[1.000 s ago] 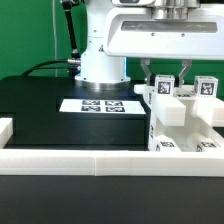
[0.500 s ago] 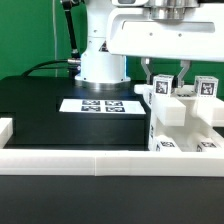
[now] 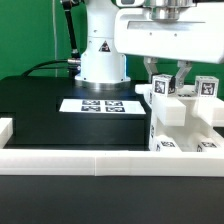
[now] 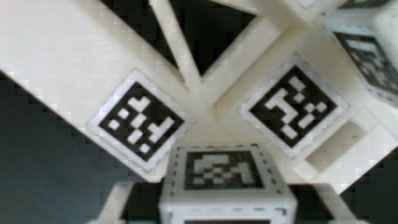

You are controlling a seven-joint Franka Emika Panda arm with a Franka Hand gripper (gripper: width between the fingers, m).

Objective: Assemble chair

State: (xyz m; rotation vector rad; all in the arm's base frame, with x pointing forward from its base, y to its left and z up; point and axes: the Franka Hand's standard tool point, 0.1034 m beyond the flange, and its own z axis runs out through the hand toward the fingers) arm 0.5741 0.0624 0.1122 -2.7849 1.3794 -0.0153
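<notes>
Front rail: a long low white rail (image 3: 100, 167) runs across the nearest edge of the black tabletop (image 3: 40, 105), with a short return at the exterior view's left.

Chair: the chair (image 3: 185, 125) stands just behind that rail at the exterior view's right, a stepped white assembly of slabs and posts carrying small square tags; it rests on the tabletop and looks partly built.

Tagged post: a small tagged post (image 3: 162, 89) stands up from the top of the assembly; the wrist view shows a tagged block face (image 4: 221, 170) close under the camera, with two more tags on slanted white faces beyond.

End effector: the end effector (image 3: 166, 80) hangs straight over that post, its fingers (image 3: 180, 73) down on either side of it and spread about as wide as the part; the pads are most likely gripping it.

Marker board: the marker board (image 3: 100, 105) lies flat mid-tabletop, well apart from the chair.

Arm base: the white base (image 3: 100, 55) stands at the far edge.

Step in hand: likely turning the gripped upright post to screw it onto the assembly.

Next move: it probably calls for keeping the fingers centred on the post and staying vertical, so that the part does not tilt in its socket.
</notes>
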